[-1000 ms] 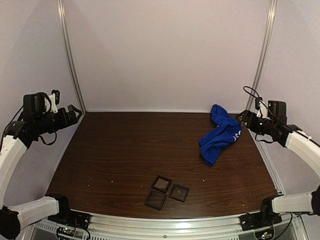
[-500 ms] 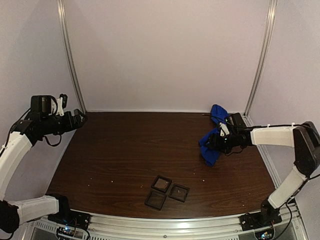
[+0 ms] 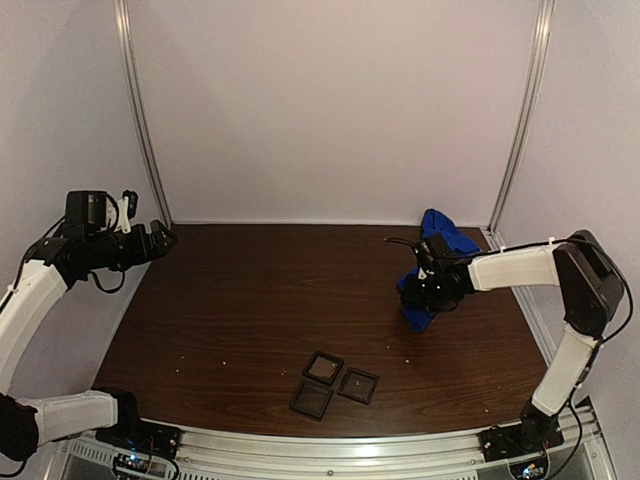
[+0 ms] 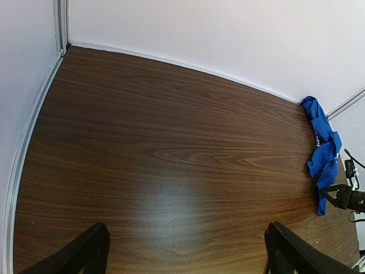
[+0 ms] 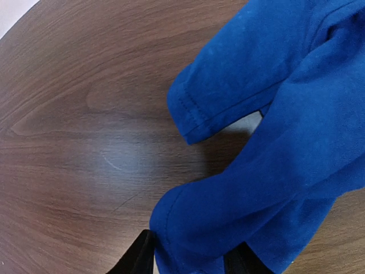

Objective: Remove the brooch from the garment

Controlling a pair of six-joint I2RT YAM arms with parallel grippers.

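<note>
Garment, a crumpled royal-blue T-shirt [image 3: 417,308], is lying limp and light near the far right corner of the surface [image 3: 260,300]. Right jaws are straddling its hem fold, pinch unconfirmed; left jaws are standing spread.

One blue garment [image 3: 447,238] lies at 2 o'clock on the single table [image 3: 260,290]. Three small black square frames [image 3: 312,399] cluster at 6 o'clock. Two robot arms: left arm [image 3: 30,290] at 9 o'clock, right arm [image 3: 510,268] at 3 o'clock.

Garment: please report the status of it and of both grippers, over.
Left gripper open, raised at far left. Right gripper astride a garment fold, grip unconfirmed. Brooch not seen. Black square trays far from it.
</note>
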